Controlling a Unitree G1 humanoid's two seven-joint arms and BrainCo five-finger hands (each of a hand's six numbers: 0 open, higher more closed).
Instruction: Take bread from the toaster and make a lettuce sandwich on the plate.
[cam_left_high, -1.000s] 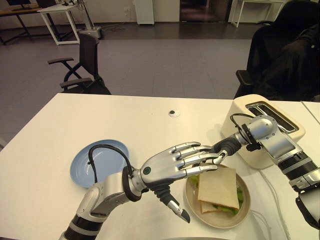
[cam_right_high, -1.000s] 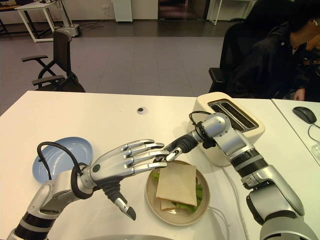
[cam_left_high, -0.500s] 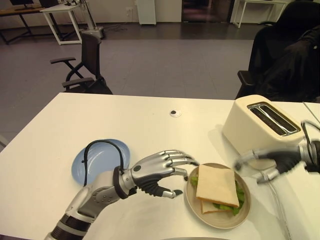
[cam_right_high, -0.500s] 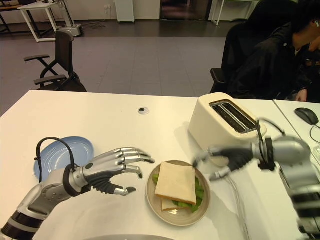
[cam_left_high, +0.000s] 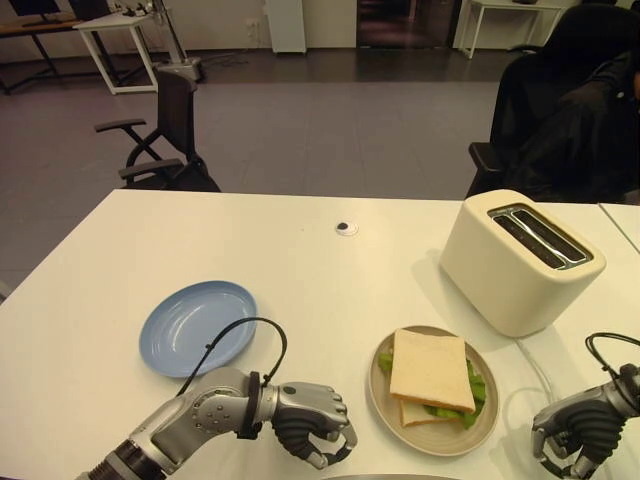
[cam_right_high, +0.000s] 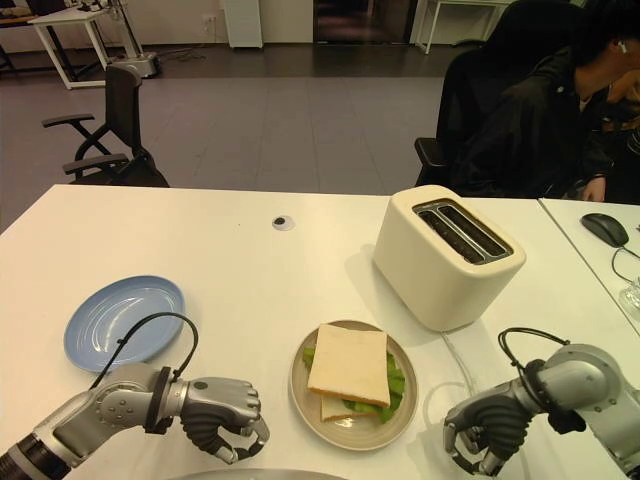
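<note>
Sandwich (cam_left_high: 430, 370) with lettuce is sitting on the plate (cam_left_high: 379, 388) near the toaster (cam_left_high: 505, 275). Left hand (cam_left_high: 308, 420) and right hand (cam_left_high: 578, 430) are hovering either side of it, fingers curling into empty fists.

— How is the left hand?
— The left hand (cam_left_high: 312, 425) sits low and close in, fingers curled into a fist, holding nothing. Its forearm (cam_left_high: 165, 442) slants back toward the lower left.
— And the right?
— The right hand (cam_right_high: 490, 430) is just as low on the far side, also curled and empty, knuckles facing inward toward the other hand.
</note>
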